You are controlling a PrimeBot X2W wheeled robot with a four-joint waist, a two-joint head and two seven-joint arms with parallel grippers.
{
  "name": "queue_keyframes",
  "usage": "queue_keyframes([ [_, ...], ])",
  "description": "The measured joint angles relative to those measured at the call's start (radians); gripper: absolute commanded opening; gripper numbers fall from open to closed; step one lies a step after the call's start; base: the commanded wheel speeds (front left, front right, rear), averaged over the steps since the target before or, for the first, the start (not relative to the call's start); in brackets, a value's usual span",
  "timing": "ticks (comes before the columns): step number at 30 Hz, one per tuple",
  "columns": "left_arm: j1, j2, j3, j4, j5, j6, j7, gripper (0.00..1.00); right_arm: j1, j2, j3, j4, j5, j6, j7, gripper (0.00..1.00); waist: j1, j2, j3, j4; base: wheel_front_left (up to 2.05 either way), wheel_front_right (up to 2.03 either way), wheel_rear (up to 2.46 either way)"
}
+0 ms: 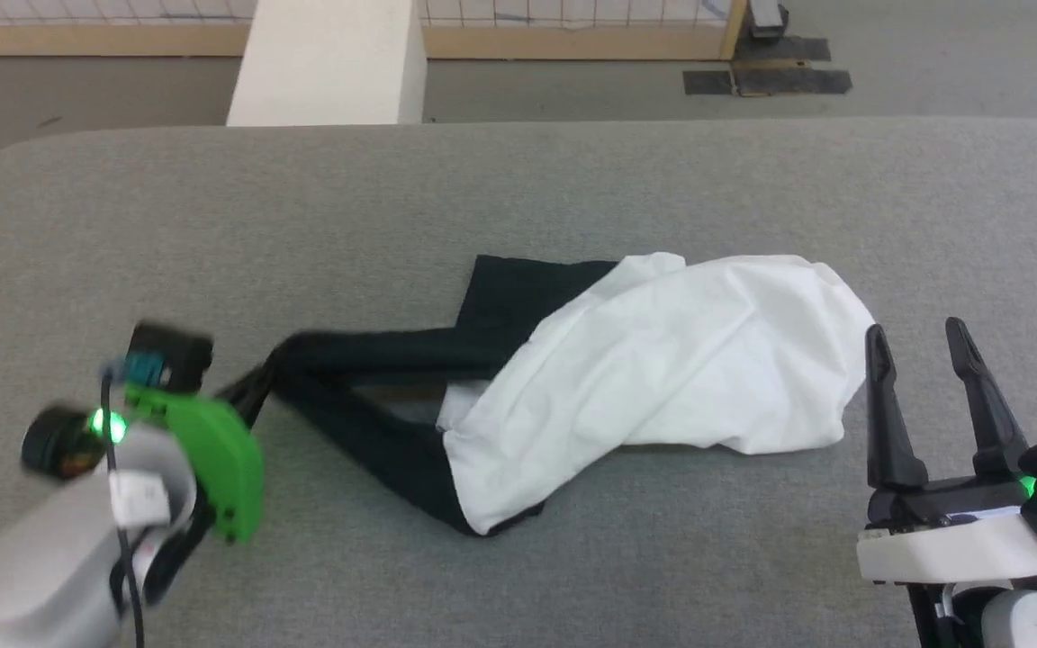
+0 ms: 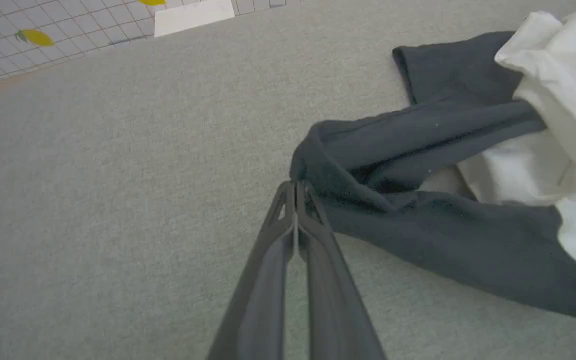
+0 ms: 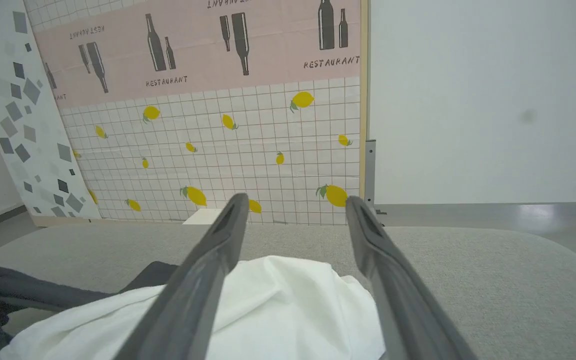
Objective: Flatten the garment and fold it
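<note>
The garment (image 1: 662, 360) lies crumpled on the grey table, its white body bunched at centre right and its black sleeves (image 1: 374, 355) trailing left. My left gripper (image 1: 253, 382) is at the left end of the looped sleeve. In the left wrist view its fingers are pressed together at the tips (image 2: 295, 186), pinching the bend of the dark sleeve (image 2: 418, 150). My right gripper (image 1: 919, 337) stands open just right of the white body, fingers pointing to the far edge and nothing between them. The right wrist view has its tips (image 3: 295, 202) above the white cloth (image 3: 278, 300).
The grey padded table (image 1: 518, 180) has rounded corners, with bare surface left of and beyond the garment. A white block (image 1: 329, 63) stands at its far edge. Beyond are grey floor, dark tape patches (image 1: 766, 81) and a lemon-patterned tiled wall (image 3: 218, 150).
</note>
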Motion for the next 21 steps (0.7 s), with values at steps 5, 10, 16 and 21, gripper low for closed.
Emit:
queue_keyframes([
  [5,0.148,0.024,-0.001,0.035,-0.038,0.091,-0.035,0.00,0.003,0.000,0.012,0.004,-0.001,0.000,0.000,1.00,0.0000,0.0000,-0.019,0.010,0.00,0.00,0.00],
  [10,0.250,0.051,0.024,0.069,-0.087,0.180,-0.078,0.00,0.020,0.000,0.011,0.010,-0.006,0.000,0.000,1.00,0.0000,0.0000,-0.034,0.001,0.00,0.00,0.00],
  [16,0.295,0.030,0.065,0.042,-0.116,0.204,-0.176,1.00,0.032,0.000,0.002,0.017,-0.052,0.000,0.000,1.00,0.0000,0.0000,-0.049,0.017,0.00,0.00,0.00],
  [21,0.279,-0.011,0.160,-0.005,-0.001,0.288,-0.271,1.00,-0.058,-0.003,-0.044,0.005,-0.137,0.000,0.000,1.00,-0.0001,0.0000,-0.055,0.046,0.00,0.00,0.00],
])
